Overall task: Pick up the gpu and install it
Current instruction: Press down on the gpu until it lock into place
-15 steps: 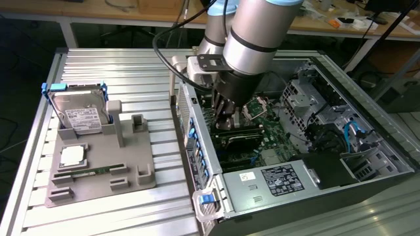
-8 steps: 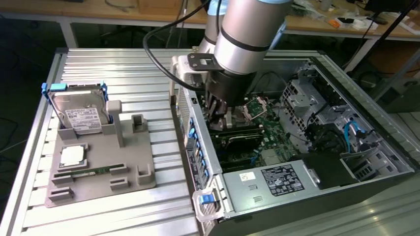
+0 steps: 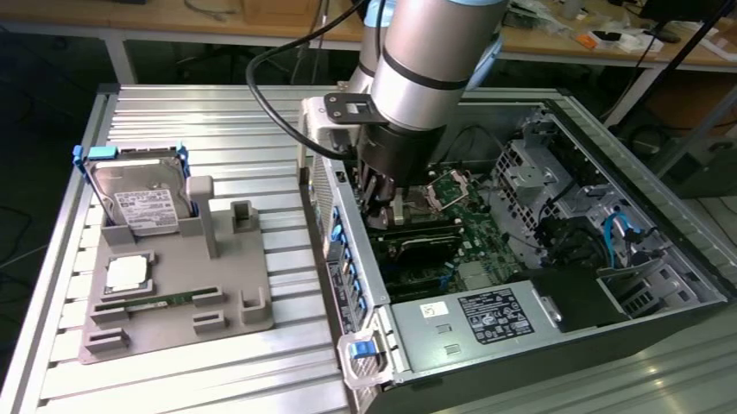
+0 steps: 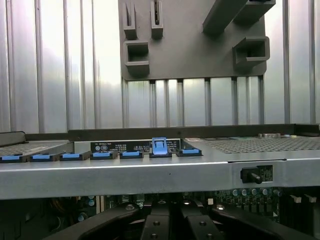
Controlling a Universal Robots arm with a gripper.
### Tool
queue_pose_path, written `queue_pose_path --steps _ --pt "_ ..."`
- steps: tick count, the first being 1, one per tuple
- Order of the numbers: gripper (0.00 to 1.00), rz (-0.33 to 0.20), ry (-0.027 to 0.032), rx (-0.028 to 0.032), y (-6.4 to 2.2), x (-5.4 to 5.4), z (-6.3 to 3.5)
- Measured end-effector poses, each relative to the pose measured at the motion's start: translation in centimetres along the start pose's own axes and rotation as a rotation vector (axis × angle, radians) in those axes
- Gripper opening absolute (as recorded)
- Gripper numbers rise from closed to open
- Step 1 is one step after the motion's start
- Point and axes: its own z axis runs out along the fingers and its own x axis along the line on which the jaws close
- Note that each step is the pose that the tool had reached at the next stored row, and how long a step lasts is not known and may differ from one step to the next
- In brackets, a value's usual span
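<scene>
My gripper [image 3: 386, 207] reaches down into the open computer case [image 3: 345, 259], close to its rear wall with the blue slot latches. It is shut, and the gpu [image 3: 417, 237], a thin dark card, stands on edge right under it over the motherboard. In the wrist view the dark fingers [image 4: 155, 225] press together, and the gripper [image 4: 170, 227] sits just inside the case's metal rim. One blue latch [image 4: 159, 146] is raised above the others in its row. The fingers hold nothing.
A grey fixture [image 3: 173, 293] on the slatted table holds a silver hard drive [image 3: 138, 203] in a blue frame, a square chip [image 3: 127, 272] and a green memory stick [image 3: 155, 302]. Its small upright stand [image 3: 238, 216] holds nothing. The power supply [image 3: 489, 315] fills the case's near end.
</scene>
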Motion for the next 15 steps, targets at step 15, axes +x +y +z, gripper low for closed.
queue_pose_path --steps 15 --pt "0.11 0.001 -0.0006 0.0008 0.13 -0.03 -0.19"
